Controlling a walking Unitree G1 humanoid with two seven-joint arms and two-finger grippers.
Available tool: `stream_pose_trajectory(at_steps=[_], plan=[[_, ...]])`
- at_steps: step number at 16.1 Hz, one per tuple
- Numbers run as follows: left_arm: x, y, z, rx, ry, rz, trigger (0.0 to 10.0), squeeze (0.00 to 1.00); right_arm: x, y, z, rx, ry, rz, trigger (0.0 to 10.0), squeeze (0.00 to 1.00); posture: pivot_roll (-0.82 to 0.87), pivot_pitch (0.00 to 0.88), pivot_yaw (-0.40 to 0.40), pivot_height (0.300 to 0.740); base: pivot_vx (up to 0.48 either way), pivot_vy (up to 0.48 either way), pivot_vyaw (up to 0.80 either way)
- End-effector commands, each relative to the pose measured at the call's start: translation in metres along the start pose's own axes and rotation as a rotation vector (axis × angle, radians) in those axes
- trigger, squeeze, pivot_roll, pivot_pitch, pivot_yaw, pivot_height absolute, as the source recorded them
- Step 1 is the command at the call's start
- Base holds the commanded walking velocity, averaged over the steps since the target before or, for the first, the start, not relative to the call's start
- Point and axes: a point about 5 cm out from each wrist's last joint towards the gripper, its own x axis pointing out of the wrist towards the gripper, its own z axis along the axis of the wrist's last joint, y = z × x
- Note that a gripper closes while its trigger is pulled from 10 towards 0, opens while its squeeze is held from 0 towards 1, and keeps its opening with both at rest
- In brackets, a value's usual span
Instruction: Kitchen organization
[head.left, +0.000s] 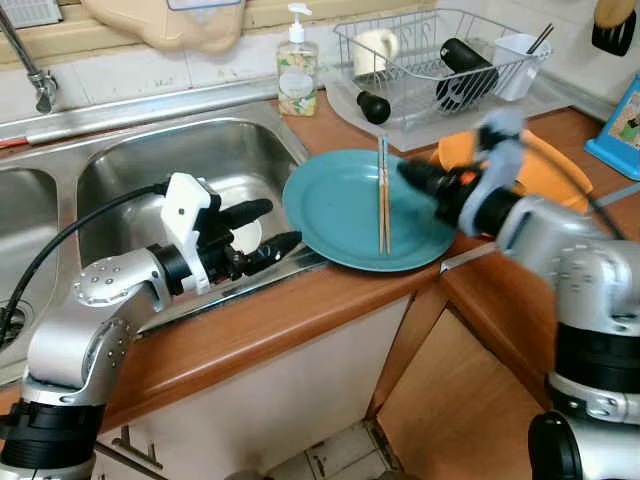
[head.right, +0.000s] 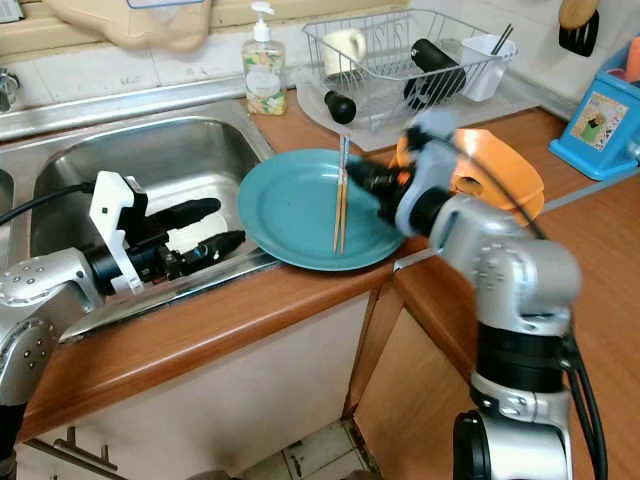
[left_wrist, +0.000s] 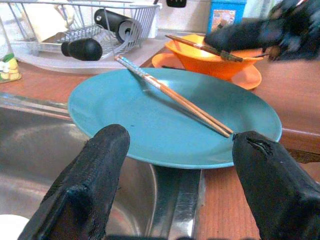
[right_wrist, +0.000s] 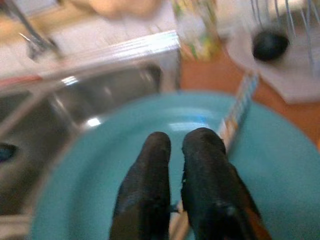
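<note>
My right gripper (right_wrist: 176, 150), fingers together, hovers over the teal plate (head.left: 340, 215) beside the chopsticks (head.left: 383, 195), which lie front-to-back across it, while my left gripper (head.left: 262, 228), fingers apart, waits at the sink-side rim.

Bright, even light; right end effector (head.left: 415, 178) motion-blurred.

A soap dispenser (head.left: 297, 66) is standing behind the steel sink (head.left: 190, 165). A faucet (head.left: 28, 62) is rising over the basin. A blue box (head.left: 620, 130) is sitting at the wooden countertop's (head.left: 260, 325) far right, and cabinet doors (head.left: 300, 400) are showing below.
</note>
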Motion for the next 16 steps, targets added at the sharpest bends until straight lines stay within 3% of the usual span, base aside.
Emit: stream_pose_trajectory(at_steps=[1,4,10,11,12,13,16], plan=[[0.001,-0.002,0.000,0.015,0.009,-0.002,10.0,0.00,0.005,-0.002,0.002,-0.031,0.034,-0.043,10.0,1.00,-0.10,0.000,0.020,0.740,0.000,0.000,0.00],[0.000,-0.004,-0.002,0.016,0.013,-0.001,10.0,0.00,0.016,-0.007,0.000,-0.039,0.119,-0.130,10.0,1.00,-0.10,0.000,0.017,0.740,0.000,0.000,0.00],[-0.001,-0.002,-0.003,0.019,0.019,0.010,10.0,0.00,0.040,-0.007,0.004,-0.045,0.209,-0.181,10.0,1.00,-0.09,0.000,0.007,0.740,0.000,0.000,0.00],[-0.001,-0.002,-0.003,0.020,0.020,0.011,10.0,0.00,0.045,-0.007,0.005,-0.046,0.217,-0.197,10.0,0.86,-0.09,0.000,0.007,0.740,0.000,0.000,0.00],[-0.002,-0.003,-0.003,0.019,0.021,0.011,10.0,0.00,0.049,-0.007,0.005,-0.034,0.230,-0.207,10.0,0.20,-0.09,0.000,0.007,0.740,0.000,0.000,0.00],[-0.002,-0.003,-0.003,0.020,0.024,0.011,10.0,0.00,0.053,-0.007,0.005,-0.036,0.250,-0.222,10.0,0.00,-0.09,0.000,0.007,0.740,0.000,0.000,0.00],[-0.002,-0.003,-0.002,0.022,0.027,0.003,10.0,0.00,0.069,-0.002,0.000,-0.043,0.301,-0.219,10.0,0.00,-0.09,0.000,0.002,0.740,0.000,0.000,0.00]])
